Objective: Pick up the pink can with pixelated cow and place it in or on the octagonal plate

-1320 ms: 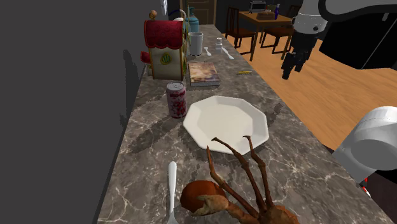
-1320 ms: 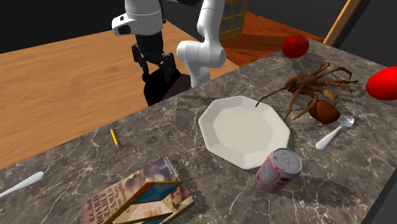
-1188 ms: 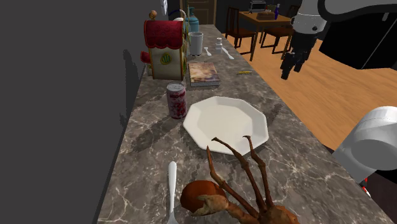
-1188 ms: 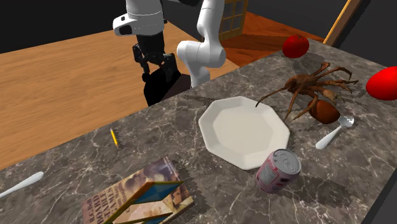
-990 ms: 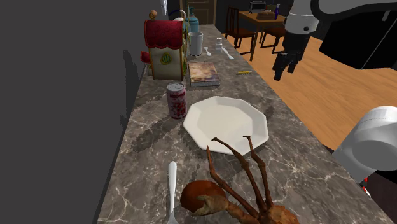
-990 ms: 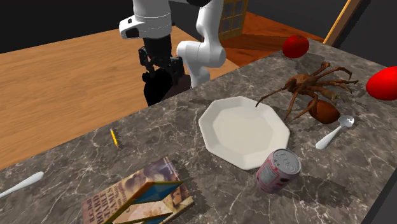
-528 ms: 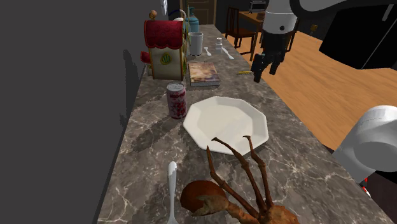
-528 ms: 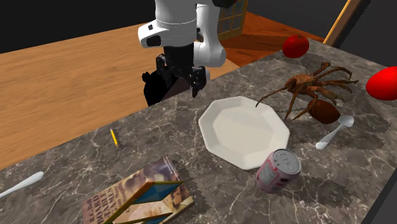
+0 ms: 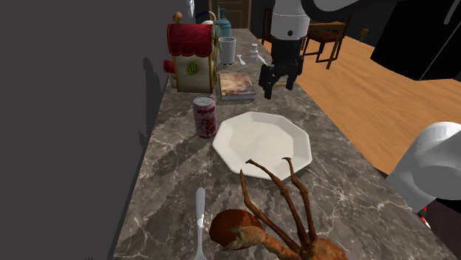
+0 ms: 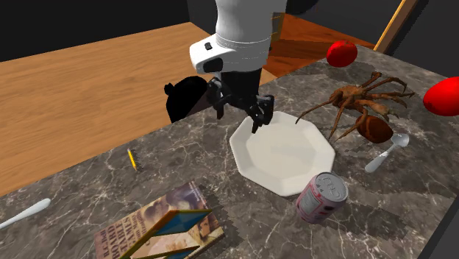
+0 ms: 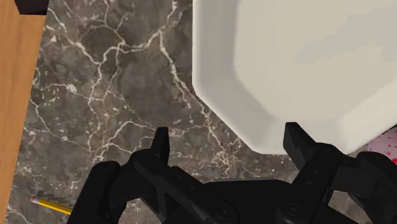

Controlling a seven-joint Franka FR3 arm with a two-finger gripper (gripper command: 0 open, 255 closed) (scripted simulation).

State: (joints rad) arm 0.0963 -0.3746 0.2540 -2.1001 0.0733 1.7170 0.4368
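Note:
The pink can stands upright on the dark marble counter, just off the shoulder view's left edge of the white octagonal plate. In the second exterior view the can sits at the plate's near rim. My black gripper hangs open above the counter at the plate's far edge, with nothing between its fingers. Seen from the second exterior view, the gripper is over the plate's rim. In the wrist view the gripper points down at the plate's edge, and a pink sliver of the can shows beyond one finger.
A brown crab and a white spoon lie at the near end of the counter. A book, a red-and-cream toy house and a mug stand beyond the plate. A pencil lies near the counter edge. Wooden floor borders the counter.
The arm has swung from over the wooden floor to above the counter, ending at the plate's far edge. The fingers stayed apart. The can and plate have not moved.

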